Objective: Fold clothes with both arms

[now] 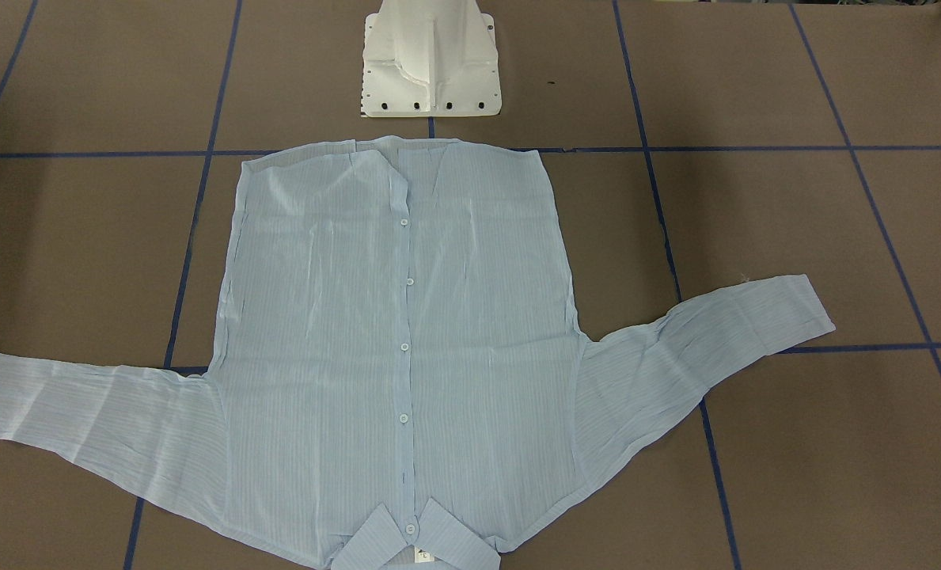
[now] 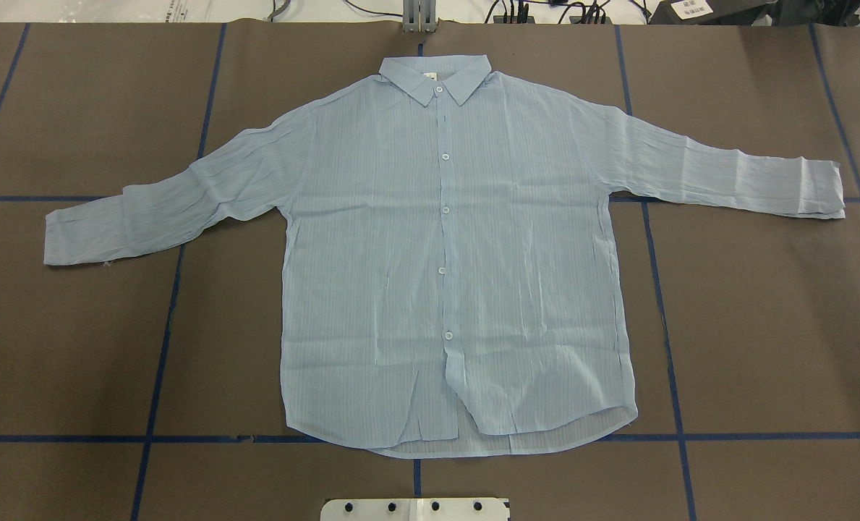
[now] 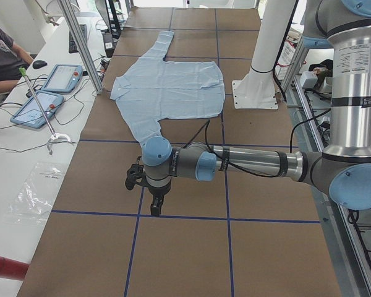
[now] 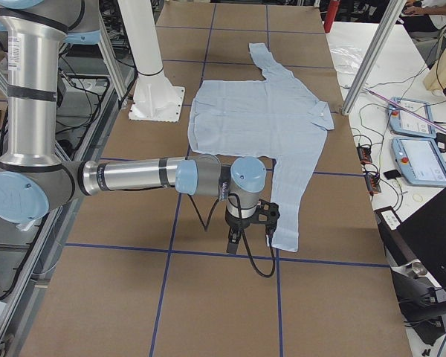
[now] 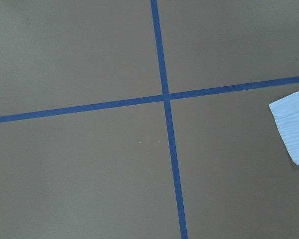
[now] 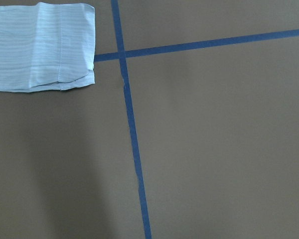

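Locate the shirt (image 2: pixel 372 253) spread flat, front up and buttoned, on the brown table (image 2: pixel 762 325), with its collar (image 2: pixel 435 76) on the side away from the white pedestal (image 1: pixel 430 59) and both sleeves out sideways across the blue tape lines (image 2: pixel 762 436). Find the left gripper (image 3: pixel 156 207) pointing down over bare table near the left-side cuff (image 5: pixel 291 124) (at the very edge of the wrist view), and the right gripper (image 4: pixel 234 238) just beside the right-side cuff (image 6: pixel 45 47), apart from the cloth. Record the finger spread of both as impossible to tell, with only the side cameras showing them.
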